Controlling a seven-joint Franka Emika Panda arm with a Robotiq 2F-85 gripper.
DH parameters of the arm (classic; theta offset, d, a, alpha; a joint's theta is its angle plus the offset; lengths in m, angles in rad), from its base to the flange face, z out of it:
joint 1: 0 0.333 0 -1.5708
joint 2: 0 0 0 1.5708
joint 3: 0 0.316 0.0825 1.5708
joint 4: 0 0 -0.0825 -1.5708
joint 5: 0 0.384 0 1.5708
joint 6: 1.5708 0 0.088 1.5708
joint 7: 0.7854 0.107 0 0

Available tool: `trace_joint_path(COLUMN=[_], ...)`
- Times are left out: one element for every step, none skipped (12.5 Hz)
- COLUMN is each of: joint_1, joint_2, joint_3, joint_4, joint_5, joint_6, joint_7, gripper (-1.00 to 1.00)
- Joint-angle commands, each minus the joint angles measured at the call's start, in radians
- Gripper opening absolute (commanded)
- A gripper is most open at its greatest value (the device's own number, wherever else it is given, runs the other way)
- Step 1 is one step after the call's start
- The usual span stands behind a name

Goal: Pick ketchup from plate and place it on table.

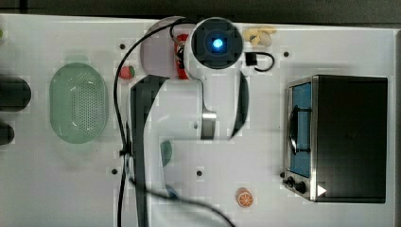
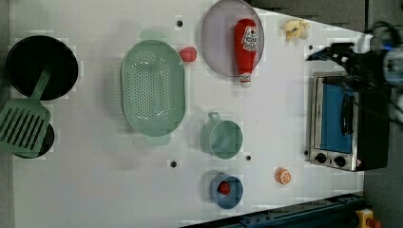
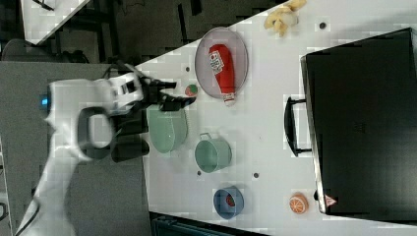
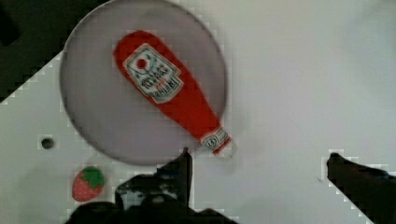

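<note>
ketchup [image 4: 173,93] lies flat on the plate [image 4: 102,126], whitish tip poking over the rim onto the surface [image 4: 299,70]. tool [image 4: 257,161] hangs above, fingers spread wide.

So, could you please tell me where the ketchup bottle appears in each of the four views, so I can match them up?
Top view: ketchup shows as a red sliver beside the arm, upper middle.
Left view: ketchup lies on the plate, top centre, cap down.
Right view: ketchup lies on the plate, upper middle.
Wrist view: ketchup lies diagonally, cap past the plate rim.
Shared landmark: the strawberry beside the plate.
</note>
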Motion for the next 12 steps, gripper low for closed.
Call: trace_joint_path(joint_1=[0.023, 0.026, 0.028, 0.031, 0.032, 0.034, 0.035, 0.037, 0.039, 0.039, 0.039, 0.039], joint_2=[0.089, 0.128, 0.168, 0.210, 0.252, 0.293, 0.329, 0.363, 0.393, 0.418, 0.438, 0.453], joint_3=[0.018, 0.018, 0.018, 0.018, 0.018, 0.017, 0.017, 0.017, 0.016, 0.016, 0.015, 0.014], joint_4=[0.008, 0.013, 0.023, 0.039, 0.064, 0.094, 0.123, 0.148, 0.169, 0.183, 0.188, 0.192], joint_5=[0.003, 0.001, 0.000, -0.003, -0.007, -0.009, -0.010, -0.011, -0.014, -0.028, -0.056, -0.089], joint_6=[0.121, 0.169, 0.209, 0.237, 0.251, 0.254, 0.254, 0.254, 0.254, 0.254, 0.255, 0.260], joint_7=[-0.248, -0.315, -0.376, -0.419, -0.446, -0.453, -0.453, -0.453, -0.453, -0.454, -0.454, -0.454], gripper=[1.00, 1.00, 1.00, 1.00, 1.00, 1.00, 1.00, 1.00, 1.00, 1.00, 1.00, 1.00])
